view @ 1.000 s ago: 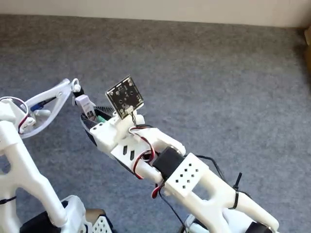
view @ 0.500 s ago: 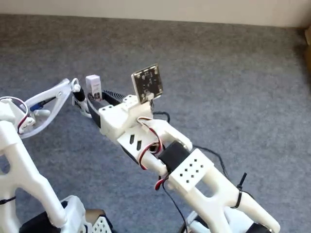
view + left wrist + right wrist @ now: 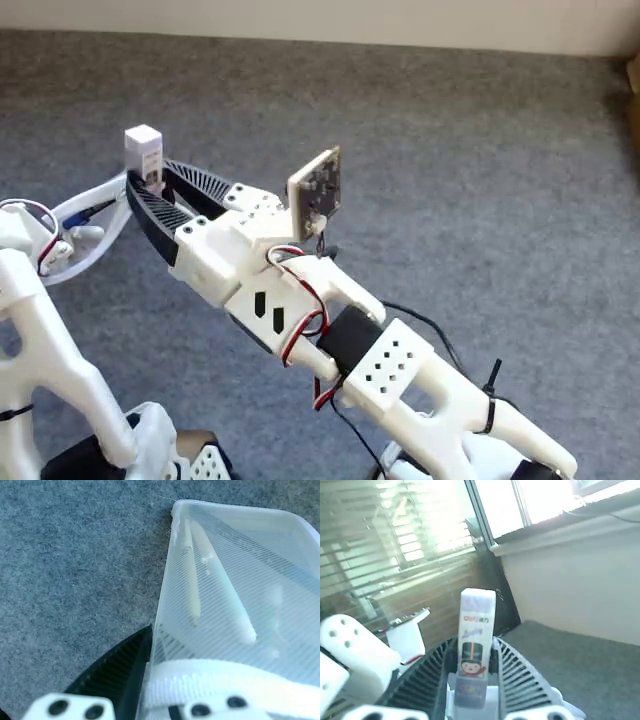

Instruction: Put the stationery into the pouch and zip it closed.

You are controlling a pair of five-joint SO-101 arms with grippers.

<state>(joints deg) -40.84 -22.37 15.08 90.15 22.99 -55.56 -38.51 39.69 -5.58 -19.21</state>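
The right claw (image 3: 147, 185) is clenched on a white eraser (image 3: 143, 152) in a printed sleeve, holding it upright just beside the pouch (image 3: 95, 213). The left claw (image 3: 145, 652) grasps this translucent striped pouch at its edge, above the grey carpeted surface (image 3: 480, 150). Two pale pens (image 3: 220, 592) lie inside the pouch.

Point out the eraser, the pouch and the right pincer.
eraser (image 3: 476, 630), right wrist view, middle of its sleeve.
pouch (image 3: 250, 530), left wrist view, bare striped wall.
right pincer (image 3: 148, 174), high view, between its fingertips.

Strong window (image 3: 542, 500) glare, probably daylight.
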